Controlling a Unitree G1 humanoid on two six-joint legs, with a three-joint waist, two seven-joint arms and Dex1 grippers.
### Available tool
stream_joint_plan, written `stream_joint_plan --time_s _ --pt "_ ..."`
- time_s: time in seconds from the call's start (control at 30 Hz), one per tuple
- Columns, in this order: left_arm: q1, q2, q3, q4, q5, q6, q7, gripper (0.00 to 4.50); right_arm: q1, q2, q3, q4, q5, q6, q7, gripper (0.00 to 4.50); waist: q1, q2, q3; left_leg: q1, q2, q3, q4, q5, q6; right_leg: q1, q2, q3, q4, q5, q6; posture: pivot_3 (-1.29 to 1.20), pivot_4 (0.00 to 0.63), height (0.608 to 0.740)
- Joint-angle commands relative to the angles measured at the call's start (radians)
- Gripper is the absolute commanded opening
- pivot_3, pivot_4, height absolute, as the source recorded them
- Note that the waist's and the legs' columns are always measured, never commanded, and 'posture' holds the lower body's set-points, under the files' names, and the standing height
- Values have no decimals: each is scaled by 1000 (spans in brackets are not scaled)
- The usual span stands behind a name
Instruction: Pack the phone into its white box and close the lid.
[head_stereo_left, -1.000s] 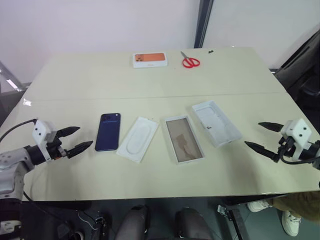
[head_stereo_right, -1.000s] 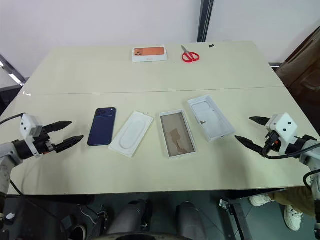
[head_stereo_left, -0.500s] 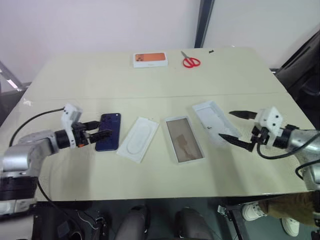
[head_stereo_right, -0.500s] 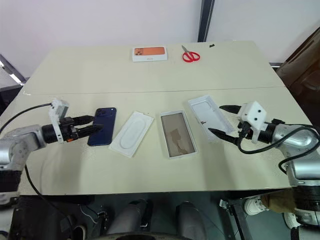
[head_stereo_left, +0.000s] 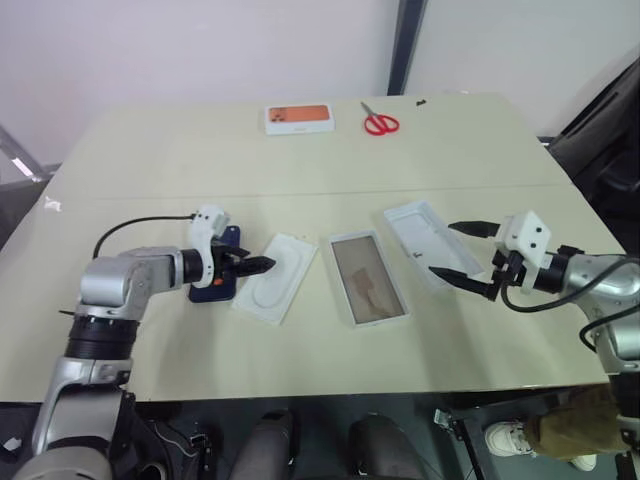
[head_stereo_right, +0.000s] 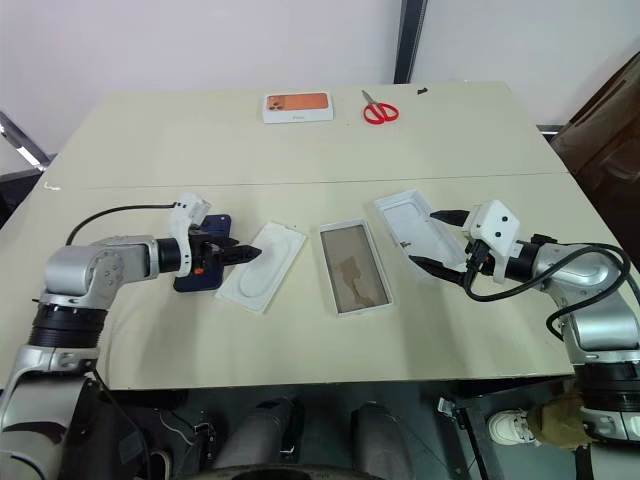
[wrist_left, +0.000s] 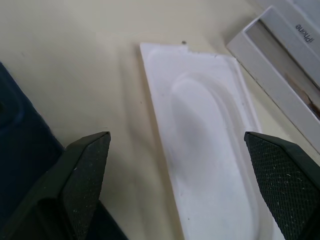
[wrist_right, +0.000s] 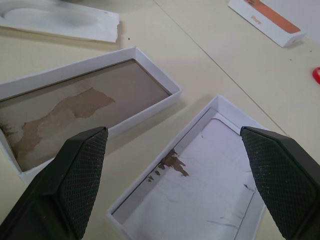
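Note:
The dark navy phone (head_stereo_left: 209, 291) lies flat on the table left of centre, largely covered by my left gripper (head_stereo_left: 258, 264). That gripper is open, low over the phone's right edge, and its tips reach the white insert (wrist_left: 210, 150). The white box (head_stereo_left: 368, 280), with its brownish floor, lies empty at the middle. To its right the lid (head_stereo_left: 415, 225) lies with its white inside up. My right gripper (head_stereo_left: 442, 249) hangs open over the lid's near end, with nothing between its fingers.
The insert (head_stereo_left: 275, 278), with its oval hollow, lies between the phone and the white box. At the far edge of the table (head_stereo_left: 150, 150) lie an orange-printed white box (head_stereo_left: 299, 119) and red scissors (head_stereo_left: 380, 123).
My left gripper has swung right from the table's left edge, across the phone, to the insert's edge. My right gripper moved left over the lid, then held still. Both stayed open.

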Motion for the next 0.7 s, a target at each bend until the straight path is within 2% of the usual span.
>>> stream_joint_plan --time_s 0.03,0.17,0.3,0.43,0.53,0.6,0.7 --pt "-38 -12 -2 1 -5 79 24 4500 2 -2 -26 -19 5 -14 -8 4435 0 0 0 0 0 0 0 0 0 0 0 0 0 0 0 0 150 740" --pt "-61 -42 -4 21 -14 149 36 4500 6 3 -26 -27 4 -12 -18 4435 0 0 0 0 0 0 0 0 0 0 0 0 0 0 0 0 150 740" --pt "-65 -96 51 45 -39 223 70 4500 12 8 -24 -34 4 -16 -29 4435 2 0 0 0 0 0 1 0 0 1 0 0 0 0 0 0 150 740" --pt "-38 -99 66 26 -50 256 72 4500 20 9 -27 -41 4 -17 -34 4435 2 0 0 0 0 0 3 0 0 2 0 -1 0 0 0 0 150 740" --pt "-21 -98 88 33 -57 269 79 3686 27 8 -30 -45 5 -18 -36 4500 1 1 0 0 0 0 3 0 0 2 0 -1 0 0 0 0 150 740" --pt "-14 -98 97 43 -58 272 80 2780 27 7 -29 -46 5 -18 -36 4500 1 1 0 0 0 0 3 0 0 2 0 -1 0 0 0 0 150 740" --pt "-8 -102 121 52 -74 286 79 2780 23 7 -27 -46 5 -19 -37 4500 1 1 0 0 0 0 3 0 0 2 0 -1 0 0 0 0 150 740"
